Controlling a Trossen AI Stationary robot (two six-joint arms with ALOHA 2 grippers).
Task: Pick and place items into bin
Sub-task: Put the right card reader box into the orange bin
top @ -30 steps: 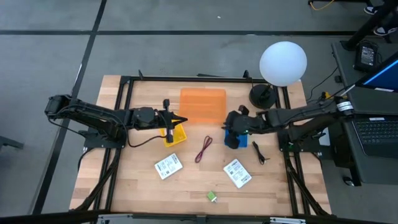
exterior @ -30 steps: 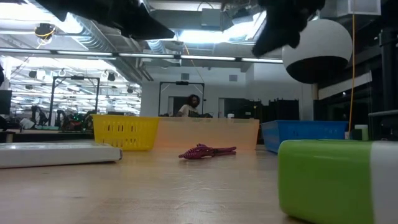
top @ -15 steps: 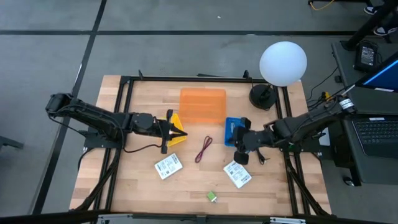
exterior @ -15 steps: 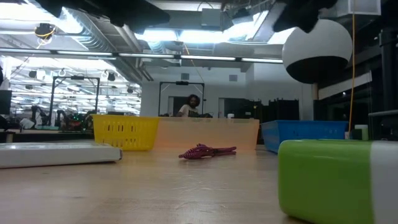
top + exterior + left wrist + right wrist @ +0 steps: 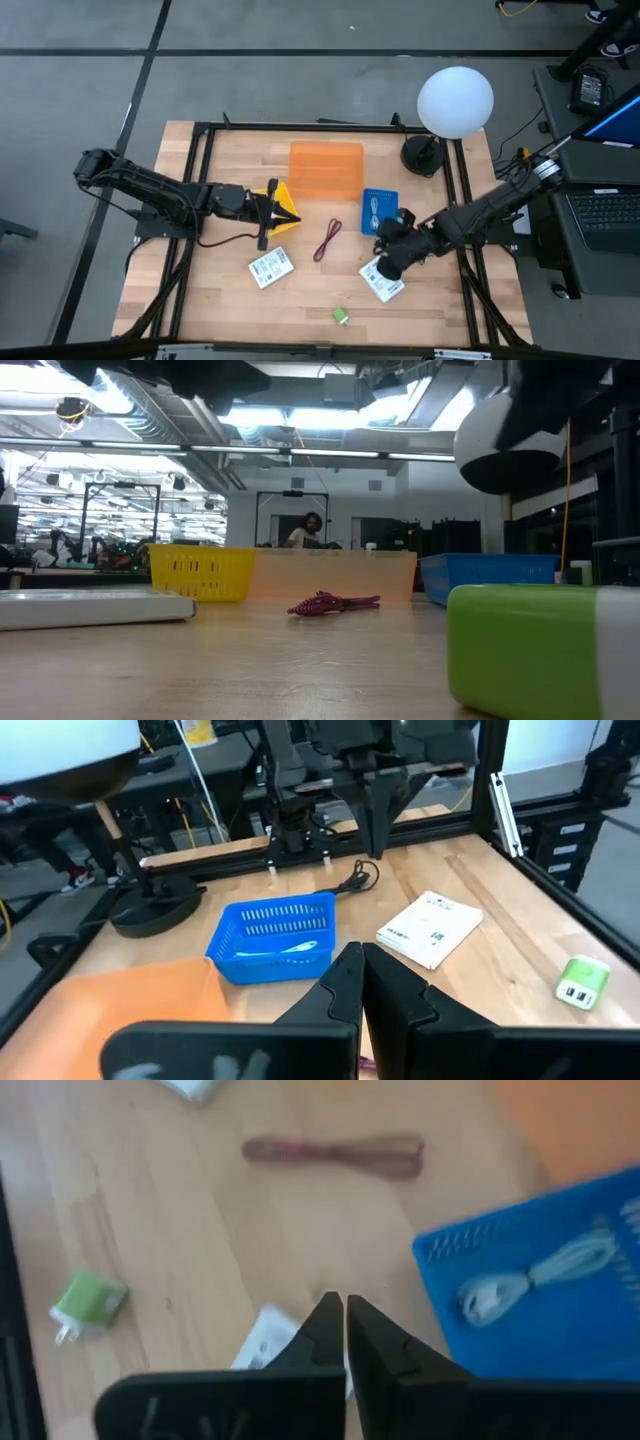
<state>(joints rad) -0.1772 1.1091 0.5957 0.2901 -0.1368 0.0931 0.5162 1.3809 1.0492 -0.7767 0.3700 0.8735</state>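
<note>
My right gripper [image 5: 386, 264] is shut and hovers over the right white labelled packet [image 5: 391, 288], which lies flat on the table and also shows in the right wrist view [image 5: 262, 1338]. My left gripper [image 5: 268, 214] is shut and empty at the yellow basket [image 5: 283, 205]. The dark red looped cord [image 5: 328, 240] lies mid-table. A second white packet [image 5: 270, 267] lies to its left. A green block [image 5: 342, 316] lies near the front edge. The blue basket [image 5: 380, 210] holds a white cable [image 5: 540, 1275]. A thin black cable [image 5: 358, 878] lies to its right.
An orange bin [image 5: 326, 170] stands at the back centre, between the two baskets. A white globe lamp [image 5: 455, 100] on a black base stands at the back right. A black frame [image 5: 200, 170] rims the table. Bare wood lies along the front edge.
My right gripper has left the blue basket and gone toward the table's near edge, ending over the right white packet. The basket now shows a white cable inside. My left gripper has shifted slightly toward the near edge by the yellow basket.
</note>
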